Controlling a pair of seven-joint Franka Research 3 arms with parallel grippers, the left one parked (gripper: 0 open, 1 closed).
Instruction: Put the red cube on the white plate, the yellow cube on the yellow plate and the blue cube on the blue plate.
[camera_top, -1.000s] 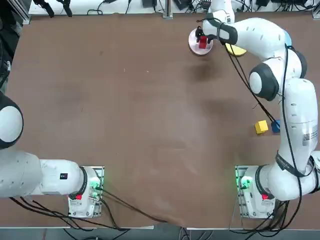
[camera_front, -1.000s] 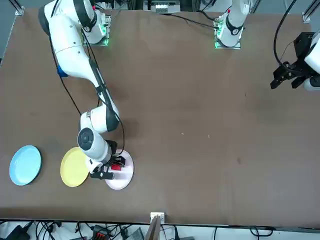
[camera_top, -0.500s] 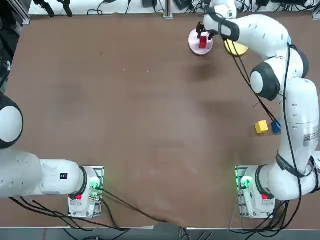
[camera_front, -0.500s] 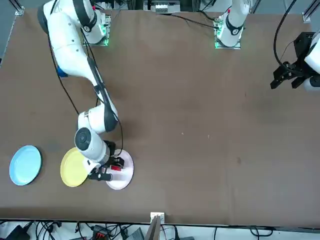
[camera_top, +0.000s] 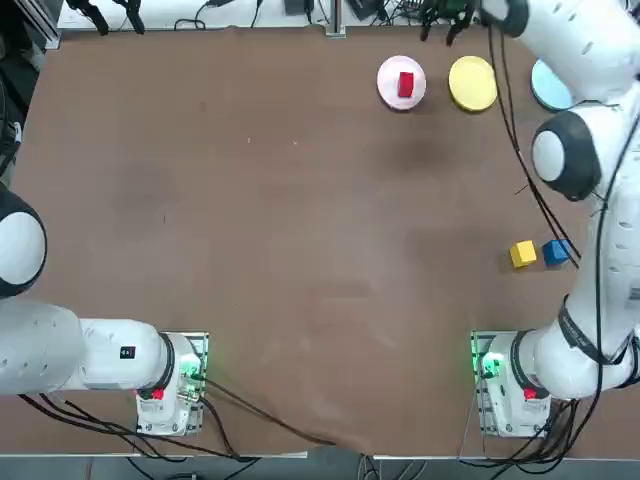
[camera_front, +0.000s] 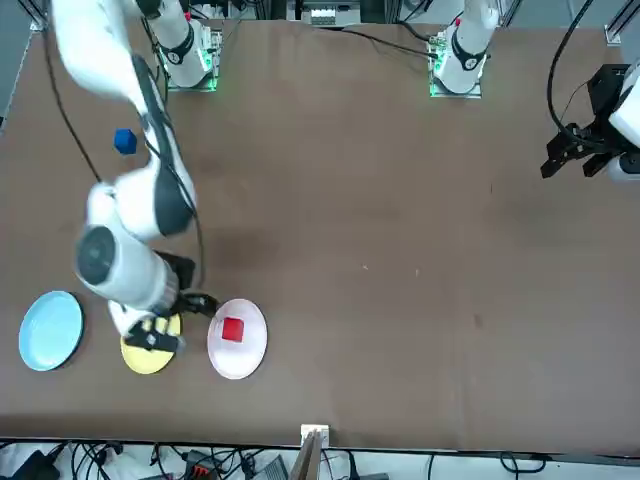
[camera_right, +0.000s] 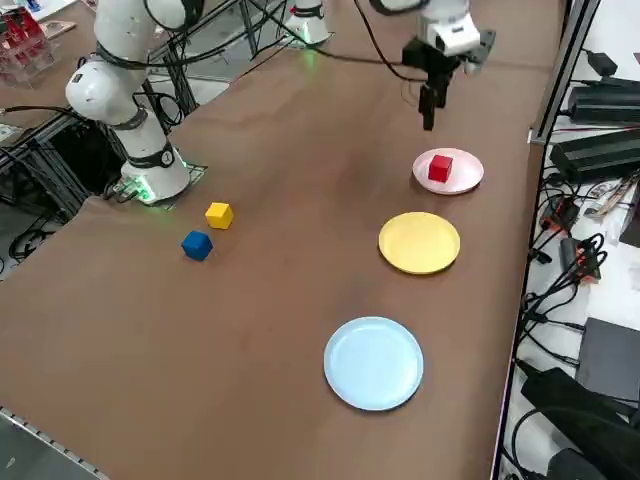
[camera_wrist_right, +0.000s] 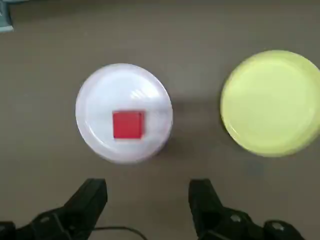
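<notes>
Right wrist view: gripper (camera_wrist_right: 145, 212) spread empty above table, clear of red cube (camera_wrist_right: 128, 124) on white plate (camera_wrist_right: 100, 90).

Brown table (camera_top: 300, 220) carries white plate (camera_top: 386, 92), yellow plate (camera_top: 472, 83) beside it, blue plate (camera_right: 374, 362) beyond; yellow cube (camera_top: 522, 254) and blue cube (camera_top: 555, 252) well apart from white plate
</notes>
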